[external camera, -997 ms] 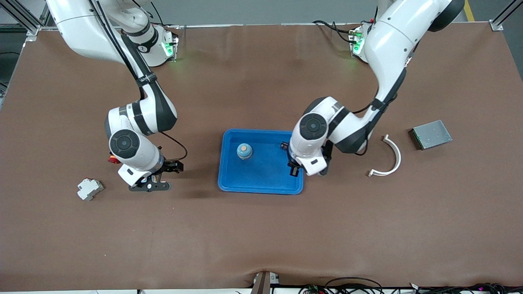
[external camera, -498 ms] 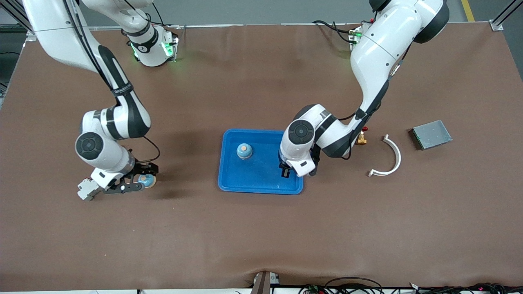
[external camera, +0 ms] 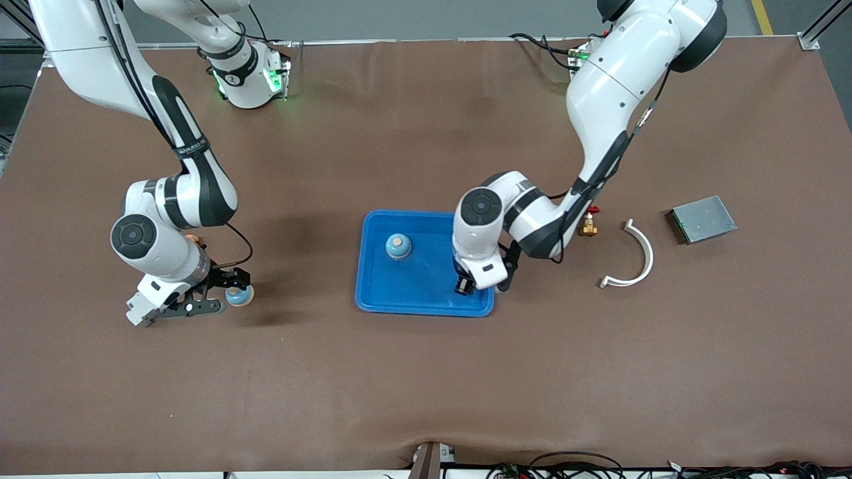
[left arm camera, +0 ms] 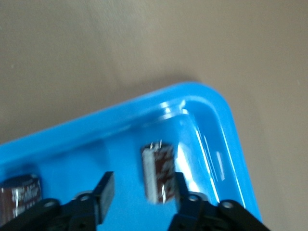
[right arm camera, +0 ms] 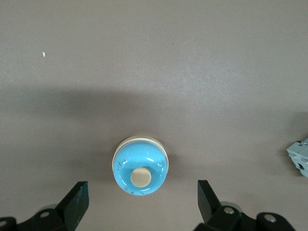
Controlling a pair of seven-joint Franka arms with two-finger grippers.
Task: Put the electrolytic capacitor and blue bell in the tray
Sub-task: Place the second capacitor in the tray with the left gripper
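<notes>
The bright-blue tray (external camera: 426, 293) lies mid-table. One blue bell (external camera: 398, 245) stands in it. A second blue bell (external camera: 238, 295) with a cream button stands on the mat toward the right arm's end. It also shows in the right wrist view (right arm camera: 140, 165). My right gripper (external camera: 219, 293) is low beside this bell, open, fingers (right arm camera: 77, 204) wide apart and not touching it. My left gripper (external camera: 466, 285) is over the tray's corner, open. A dark electrolytic capacitor (left arm camera: 159, 173) lies in the tray (left arm camera: 211, 101) between its fingers (left arm camera: 103, 192). Another capacitor (left arm camera: 19, 195) shows nearby.
A white-grey breaker block (right arm camera: 299, 158) lies next to the right gripper. Toward the left arm's end lie a small brass fitting (external camera: 588, 228), a white curved clip (external camera: 632, 256) and a flat grey metal box (external camera: 703, 218).
My right gripper has moved toward the right arm's end of the table, and the blue bell on the mat has come into view. My left gripper has moved farther in over the tray.
</notes>
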